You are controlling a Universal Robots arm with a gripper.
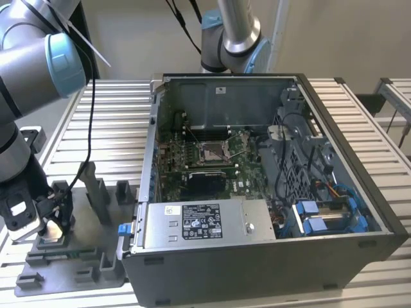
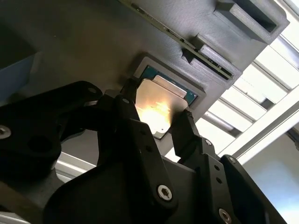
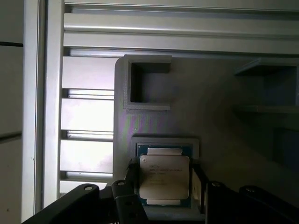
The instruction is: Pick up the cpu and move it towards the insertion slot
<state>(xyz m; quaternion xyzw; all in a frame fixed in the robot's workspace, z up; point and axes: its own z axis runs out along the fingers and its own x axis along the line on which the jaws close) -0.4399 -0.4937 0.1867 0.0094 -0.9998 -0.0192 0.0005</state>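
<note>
The cpu (image 3: 164,161), a small square chip with its silvery face up, lies in a shallow pocket of the grey fixture (image 3: 154,121). My gripper (image 3: 164,179) is down over it, one black finger pressed against each of two opposite edges of the chip. In the second wrist view the fingers (image 2: 180,128) bracket the cpu (image 2: 156,105) the same way, with my gripper (image 2: 158,109) shut on it. In the exterior view my gripper (image 1: 54,218) is low at the fixture (image 1: 83,256), at that view's left. The insertion slot (image 1: 212,152) lies far off inside the open computer case.
The open computer case (image 1: 257,256) takes up the middle and the exterior view's right; its near wall stands between fixture and motherboard (image 1: 192,160). Grey posts (image 1: 96,189) rise from the fixture beside my gripper. A second arm's base (image 1: 231,32) stands behind the case.
</note>
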